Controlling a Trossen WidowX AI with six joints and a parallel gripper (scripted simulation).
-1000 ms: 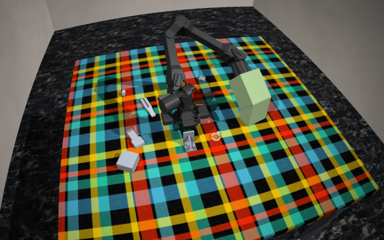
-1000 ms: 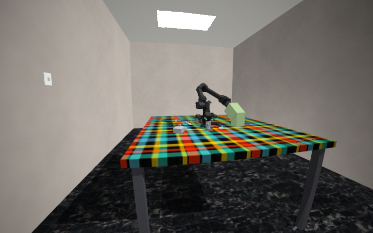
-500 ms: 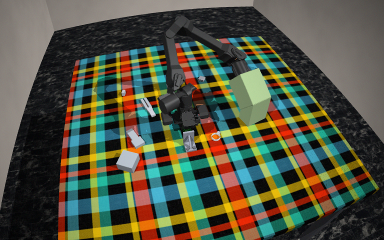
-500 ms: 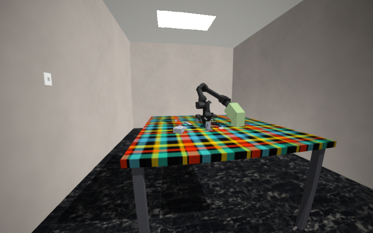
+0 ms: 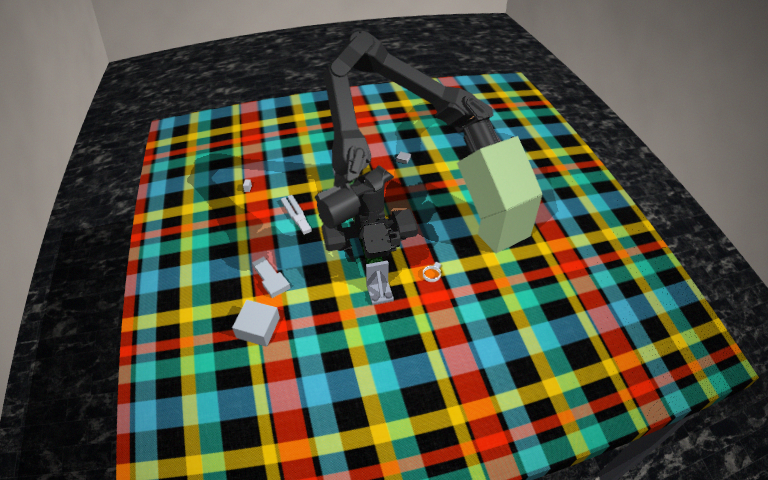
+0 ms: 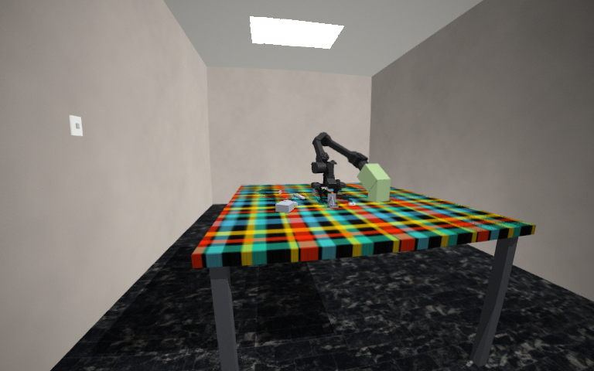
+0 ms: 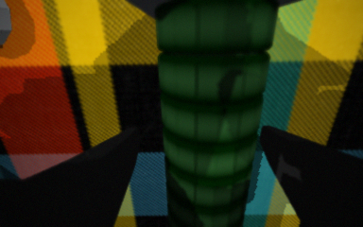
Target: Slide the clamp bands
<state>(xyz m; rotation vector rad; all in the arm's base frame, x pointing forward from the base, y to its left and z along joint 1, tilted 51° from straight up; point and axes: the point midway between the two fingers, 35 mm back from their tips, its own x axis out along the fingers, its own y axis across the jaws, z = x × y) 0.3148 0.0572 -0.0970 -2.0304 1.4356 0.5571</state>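
Ribbed green hose between spread fingers, nothing gripped.

In the wrist view the hose [image 7: 212,118] runs straight down the middle of the frame, lying on the plaid table [image 7: 43,118], with the gripper [image 7: 198,165] straddling it: its dark fingers stand wide on either side, each with a gap of cloth showing between it and the hose, holding nothing. No steel band can be made out on the blurred ribs. The top view hides the hose under the arm's wrist [image 5: 362,215] but shows a grey bracket [image 5: 378,281] just near of it, a white ring [image 5: 431,273] to the right, and a pale green box [image 5: 501,192] farther right.
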